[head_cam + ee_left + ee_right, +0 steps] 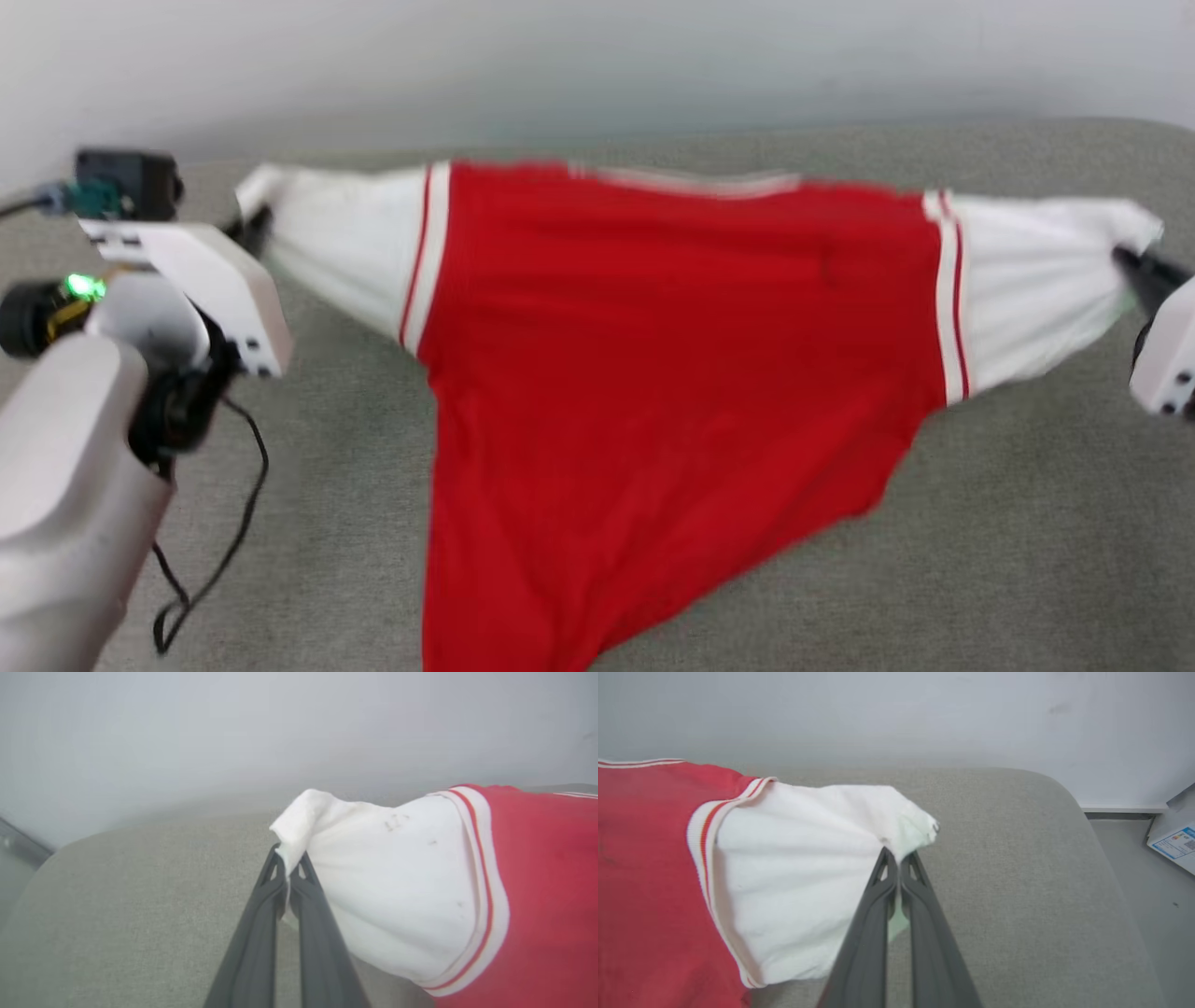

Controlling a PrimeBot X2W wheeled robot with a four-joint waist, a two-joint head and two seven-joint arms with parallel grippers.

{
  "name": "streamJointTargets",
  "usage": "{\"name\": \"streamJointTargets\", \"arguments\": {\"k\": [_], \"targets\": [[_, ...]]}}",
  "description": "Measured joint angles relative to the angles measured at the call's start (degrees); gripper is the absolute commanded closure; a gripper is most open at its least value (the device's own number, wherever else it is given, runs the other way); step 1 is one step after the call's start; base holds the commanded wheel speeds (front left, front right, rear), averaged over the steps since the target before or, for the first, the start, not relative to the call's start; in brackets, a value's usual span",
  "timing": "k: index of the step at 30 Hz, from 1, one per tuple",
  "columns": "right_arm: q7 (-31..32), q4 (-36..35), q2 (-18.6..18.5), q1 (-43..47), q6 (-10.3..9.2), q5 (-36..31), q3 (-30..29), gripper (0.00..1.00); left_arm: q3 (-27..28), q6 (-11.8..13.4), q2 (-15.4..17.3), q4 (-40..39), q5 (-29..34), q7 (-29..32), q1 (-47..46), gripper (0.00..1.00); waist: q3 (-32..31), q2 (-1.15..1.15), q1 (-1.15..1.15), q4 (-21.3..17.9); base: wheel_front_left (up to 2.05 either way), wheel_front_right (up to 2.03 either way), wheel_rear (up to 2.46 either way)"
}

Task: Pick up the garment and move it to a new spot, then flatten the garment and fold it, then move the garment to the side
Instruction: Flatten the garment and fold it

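The garment (672,355), a bright red shirt with white sleeves edged by thin red stripes, hangs stretched between my two arms over the grey cushioned surface (980,579). My left gripper (254,222) is shut on the tip of its left white sleeve (387,877); in the left wrist view the dark fingers (261,914) pinch the cloth at the left gripper (289,858). My right gripper (1125,257) is shut on the right sleeve's end (808,868), fingertips closed at the right gripper (899,856). The red body sags to a point toward the bottom of the head view.
A pale wall (597,65) rises just behind the cushion's far edge. A black cable (224,541) dangles from my left forearm over the surface. Past the cushion's rounded right corner lie grey floor (1157,896) and a white printed box (1176,844).
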Motion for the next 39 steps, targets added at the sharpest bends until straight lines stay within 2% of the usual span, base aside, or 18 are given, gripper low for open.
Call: {"name": "streamJointTargets", "arguments": {"k": [3,7,14,25,31,39], "targets": [[-2.37,2.71,-0.97,-4.83,0.01,-0.65,0.24,1.0,0.93,-0.08,-0.55,1.27,1.51,-3.39,-4.42,1.0,-0.9,0.0,0.0,0.26,0.0,0.0,0.0],[-6.13,5.75,-2.43,-11.33,0.01,-0.63,-0.11,1.0,1.2,-1.86,-3.19,4.89,2.66,-7.78,-11.36,1.0,-0.76,0.0,0.0,0.75,0.0,0.0,0.0],[-13.34,9.87,-2.92,-25.67,0.01,-2.32,0.25,1.0,2.01,-3.08,-5.49,11.29,5.63,-14.12,-25.92,1.0,3.11,0.0,0.0,0.5,0.0,0.0,0.0],[-26.88,16.19,-2.05,-49.21,0.01,-5.57,6.16,1.0,5.5,-4.15,-5.12,17.05,7.95,-23.87,-44.8,1.0,12.13,0.0,0.01,-1.48,0.0,0.0,0.0],[-31.15,19.5,-2.01,-59.09,0.01,-5.73,10.21,1.0,6.02,-4.74,-4.82,17.62,8.64,-25.42,-52.54,1.0,17.9,0.0,0.01,-2.49,0.0,0.0,0.0],[-32.84,25.82,-0.04,-64.39,0.0,-3.24,15.97,1.0,5.32,-5.79,-6.25,20.75,8.43,-26.46,-54.36,1.0,25.16,0.0,0.01,-3.03,0.0,0.0,0.0]]}}
